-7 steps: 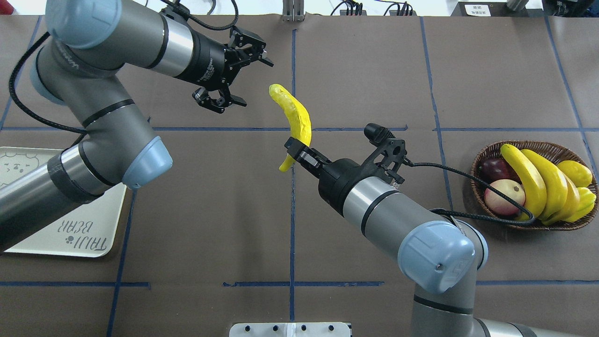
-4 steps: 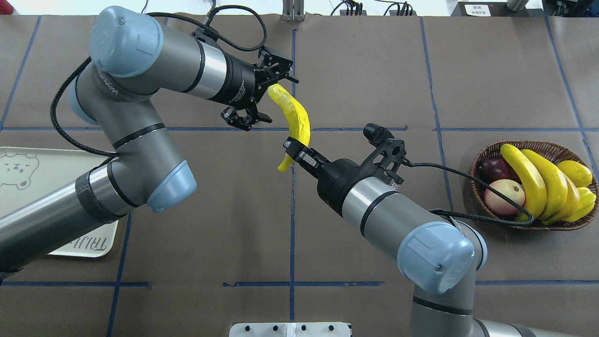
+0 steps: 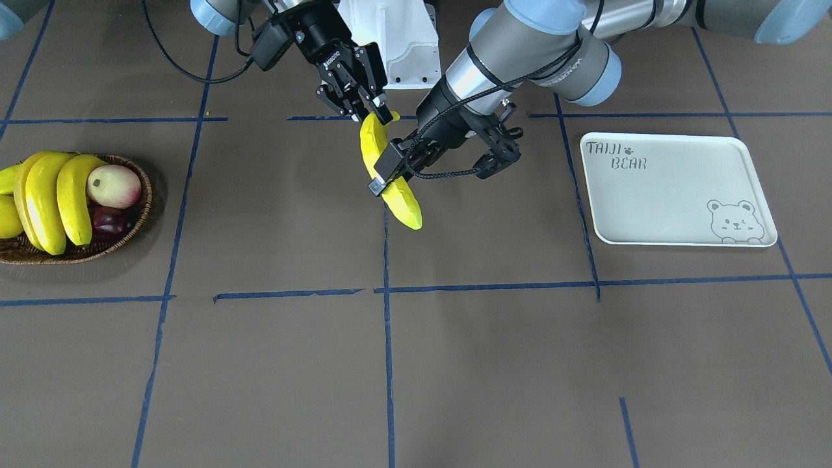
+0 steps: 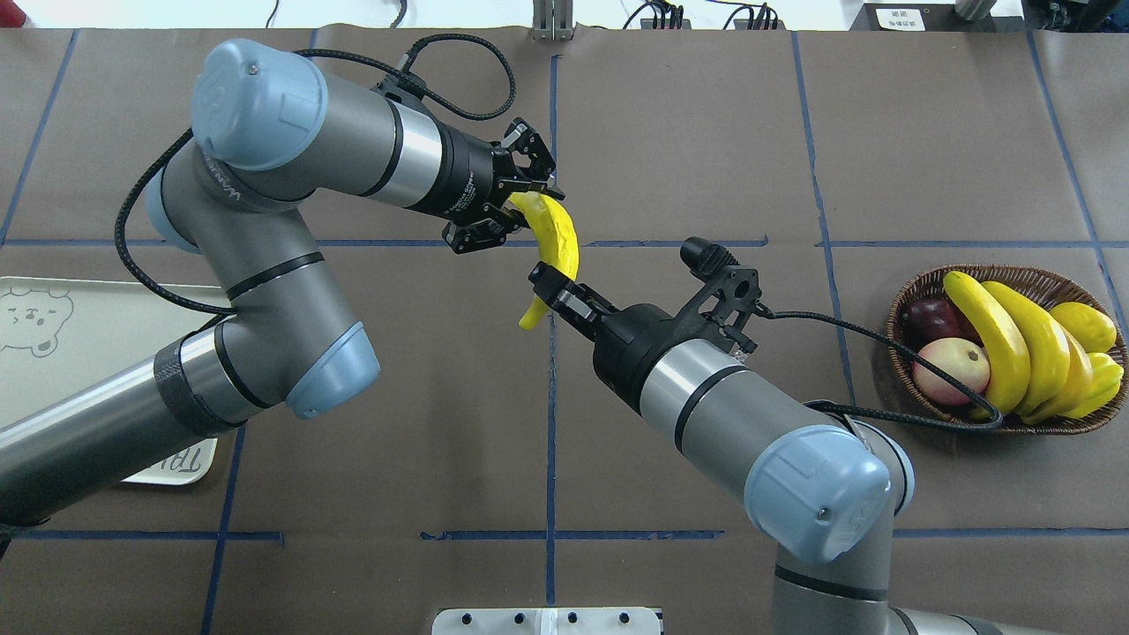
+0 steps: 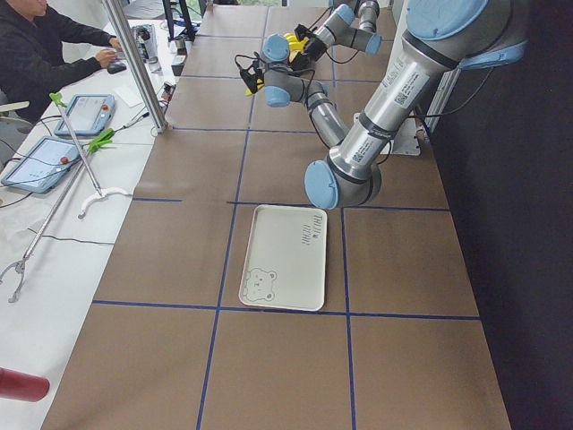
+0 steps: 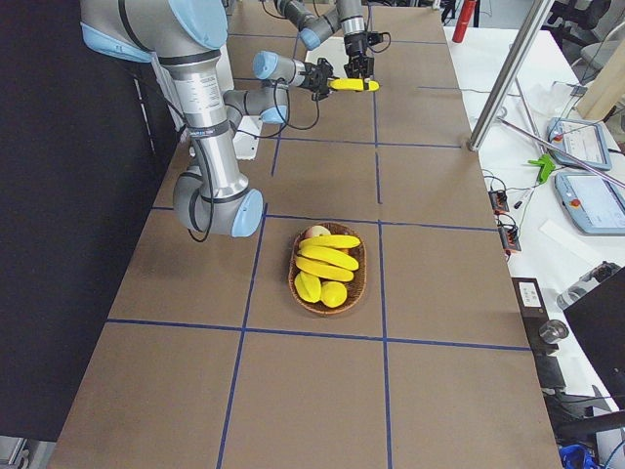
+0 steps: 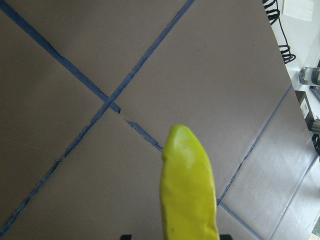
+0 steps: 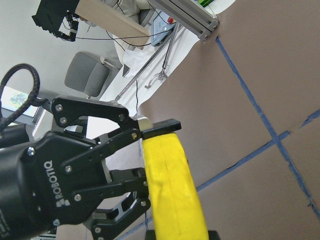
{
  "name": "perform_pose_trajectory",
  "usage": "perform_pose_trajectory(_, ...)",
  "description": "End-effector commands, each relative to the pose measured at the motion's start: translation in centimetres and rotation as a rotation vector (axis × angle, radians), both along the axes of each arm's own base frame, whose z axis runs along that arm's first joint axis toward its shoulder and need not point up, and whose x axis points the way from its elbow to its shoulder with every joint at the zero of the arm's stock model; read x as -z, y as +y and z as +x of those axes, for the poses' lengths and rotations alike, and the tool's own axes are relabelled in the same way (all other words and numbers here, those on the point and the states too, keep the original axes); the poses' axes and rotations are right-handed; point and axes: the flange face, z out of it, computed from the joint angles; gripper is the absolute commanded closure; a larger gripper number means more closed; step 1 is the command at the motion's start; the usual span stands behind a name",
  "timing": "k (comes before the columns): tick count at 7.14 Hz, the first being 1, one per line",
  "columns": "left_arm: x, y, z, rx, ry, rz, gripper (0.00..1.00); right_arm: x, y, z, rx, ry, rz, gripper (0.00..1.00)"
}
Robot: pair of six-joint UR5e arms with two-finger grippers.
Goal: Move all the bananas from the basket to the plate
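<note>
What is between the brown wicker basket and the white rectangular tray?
Front-facing view: a curved yellow banana held aloft by the right gripper, the left gripper around it.

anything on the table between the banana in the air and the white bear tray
Nothing visible: only bare table lies between the held banana and the TAIJI BEAR tray.

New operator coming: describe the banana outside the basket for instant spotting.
Over the centre of the table, the left gripper and right gripper meet. The banana is held up between them. Unlike it, the other bananas lie in the basket.
</note>
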Motion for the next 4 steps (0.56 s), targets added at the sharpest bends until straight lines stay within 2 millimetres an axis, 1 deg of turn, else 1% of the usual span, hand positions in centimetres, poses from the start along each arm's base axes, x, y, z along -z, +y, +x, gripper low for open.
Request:
perform_pose_trajectory(1,-0.2,-0.3,-0.2,0.005,-0.004,0.000,1.00,0.5,0.1,0.3,-0.003,-0.011,0.004,0.01)
perform_pose_trajectory(3,-0.6,-0.7,-0.6,0.016,-0.010,-0.002,1.00,0.7,0.1,0.6,-0.003,-0.015,0.008,0.00)
perform_pose_trajectory(4,-1.2,-1.5,-1.3,0.030,-0.019,-0.006,1.00,1.0,0.1,1.0,-0.005,-0.024,0.010,0.00)
